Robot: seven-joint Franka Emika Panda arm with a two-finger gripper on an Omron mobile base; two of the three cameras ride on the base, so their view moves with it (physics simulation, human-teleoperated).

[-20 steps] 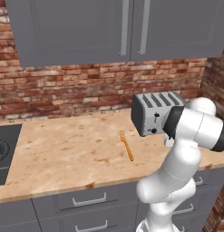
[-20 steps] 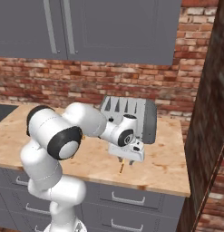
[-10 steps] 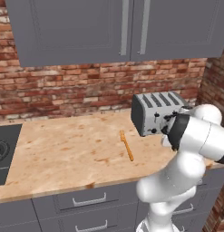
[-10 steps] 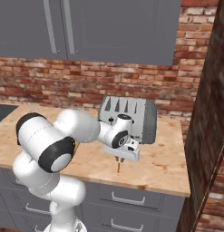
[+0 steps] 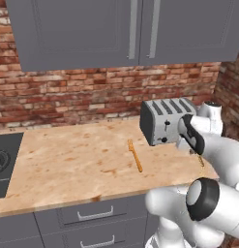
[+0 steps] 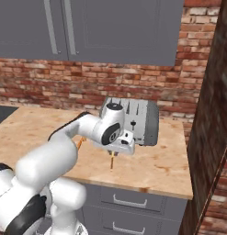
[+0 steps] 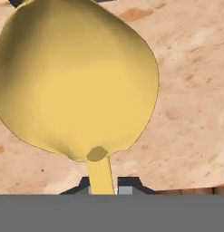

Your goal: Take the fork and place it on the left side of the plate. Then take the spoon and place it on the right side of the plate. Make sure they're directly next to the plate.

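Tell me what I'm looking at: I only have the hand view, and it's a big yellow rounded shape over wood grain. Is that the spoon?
Observer: Yes, that's the spoon. In the right base view a thin piece of it sticks down out of the gripper over the wooden counter.
Operator: What's near it?
Observer: A silver toaster stands just behind the gripper.
Operator: And the fork?
Observer: The fork lies flat on the counter, left of the toaster in the left base view, apart from the gripper.
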